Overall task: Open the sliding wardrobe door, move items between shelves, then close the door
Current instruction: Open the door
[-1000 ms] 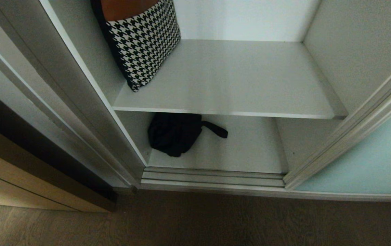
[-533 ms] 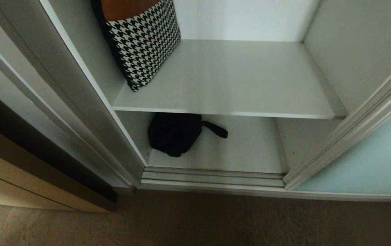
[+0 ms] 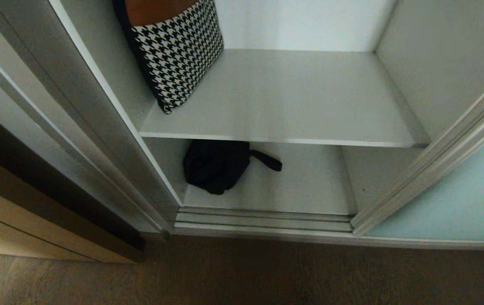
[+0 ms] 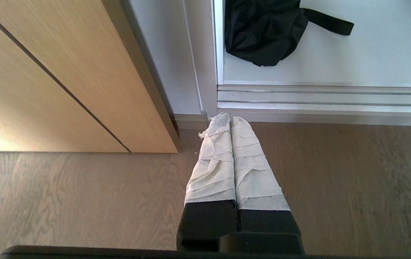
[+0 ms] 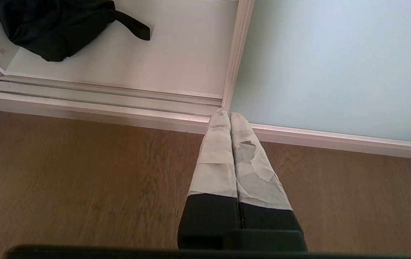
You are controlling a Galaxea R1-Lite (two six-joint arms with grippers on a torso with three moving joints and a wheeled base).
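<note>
The sliding wardrobe door (image 3: 462,199), frosted pale aqua glass in a silver frame, stands pushed to the right, so the compartment is open. A houndstooth bag (image 3: 178,51) leans at the left of the upper shelf (image 3: 292,97). A black pouch (image 3: 214,165) with a strap lies on the bottom shelf (image 3: 309,182). Neither gripper shows in the head view. My left gripper (image 4: 226,118) hangs shut and empty over the wood floor, near the left end of the track. My right gripper (image 5: 227,114) is shut and empty too, low in front of the door's frame edge (image 5: 236,54).
A ribbed silver floor track (image 3: 263,218) runs along the wardrobe's front. A wood-coloured cabinet (image 4: 58,72) stands to the left of the wardrobe. Brown wood flooring (image 3: 267,275) lies in front.
</note>
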